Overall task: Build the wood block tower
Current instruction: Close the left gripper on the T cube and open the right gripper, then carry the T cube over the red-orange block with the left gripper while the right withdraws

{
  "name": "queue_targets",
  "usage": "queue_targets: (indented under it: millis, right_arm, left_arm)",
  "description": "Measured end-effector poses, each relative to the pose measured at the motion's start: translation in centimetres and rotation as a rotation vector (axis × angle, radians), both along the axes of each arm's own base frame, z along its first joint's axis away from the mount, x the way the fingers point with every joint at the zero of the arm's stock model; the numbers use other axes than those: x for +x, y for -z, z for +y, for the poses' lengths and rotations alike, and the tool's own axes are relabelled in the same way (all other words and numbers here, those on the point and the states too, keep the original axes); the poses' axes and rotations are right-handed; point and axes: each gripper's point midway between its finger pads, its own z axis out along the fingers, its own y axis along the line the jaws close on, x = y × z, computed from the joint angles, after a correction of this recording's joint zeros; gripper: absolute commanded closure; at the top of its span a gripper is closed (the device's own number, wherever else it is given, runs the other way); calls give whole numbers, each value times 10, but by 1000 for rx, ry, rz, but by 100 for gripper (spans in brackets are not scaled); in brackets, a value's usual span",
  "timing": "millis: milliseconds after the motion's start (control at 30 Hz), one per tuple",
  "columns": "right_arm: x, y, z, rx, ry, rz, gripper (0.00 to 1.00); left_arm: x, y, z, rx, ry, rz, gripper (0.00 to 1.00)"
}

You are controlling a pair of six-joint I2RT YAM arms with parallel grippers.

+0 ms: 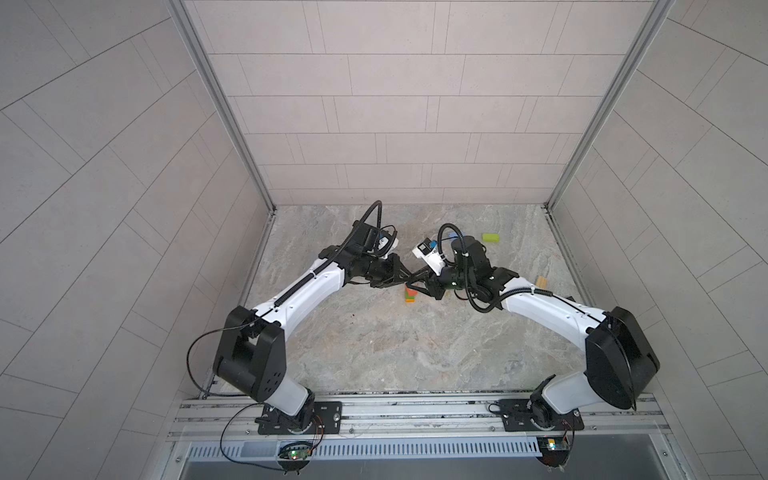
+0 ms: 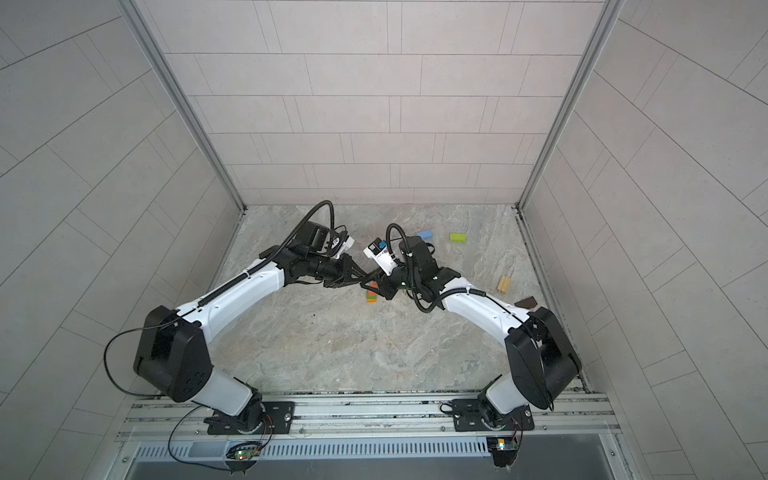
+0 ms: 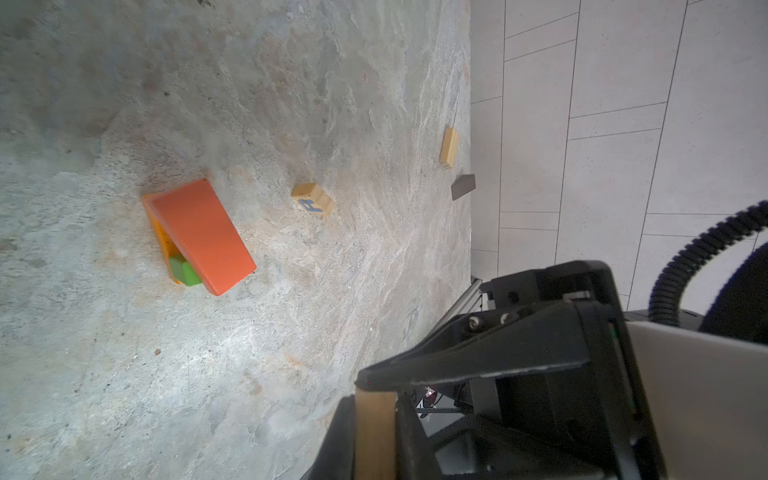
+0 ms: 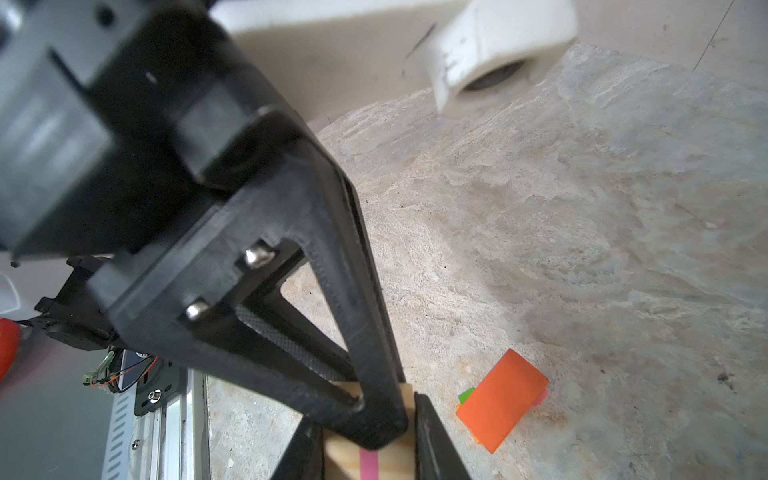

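Two grippers, left gripper (image 3: pixel 375 397) and right gripper (image 4: pixel 365 419), both clamped on tan block (image 3: pixel 374 436); long axis across left fingers (image 3: pixel 338 444).

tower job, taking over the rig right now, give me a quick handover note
Left gripper: shut on the tan block, held off the table.
Right gripper: shut on the same block; looks like a mid-air handover beside the tower.
Done: low stack, with an orange base, green, and an orange slab on top.
Loose: lime block, blue block, lettered cube, tan plank, dark brown block.
Left: one gripper lets go, the tan block goes on, then the loose ones.
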Motion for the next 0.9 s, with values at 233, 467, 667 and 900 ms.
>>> queue_targets:
  millis: [233, 467, 667, 900]
  right_arm:
    - [-1, 2, 2, -2, -6, 6, 74]
    - [3, -4, 3, 26, 3, -13, 44]
    - [3, -4, 0, 50, 21, -22, 35]
    - [-7, -9, -25, 123, 96, -18, 33]
  left_arm:
    - [-2, 3, 1, 17, 6, 0, 96]
    - [-1, -2, 6, 70, 27, -43, 97]
    - [1, -11, 15, 162, 45, -84, 96]
    - [14, -19, 27, 301, 68, -169, 97]
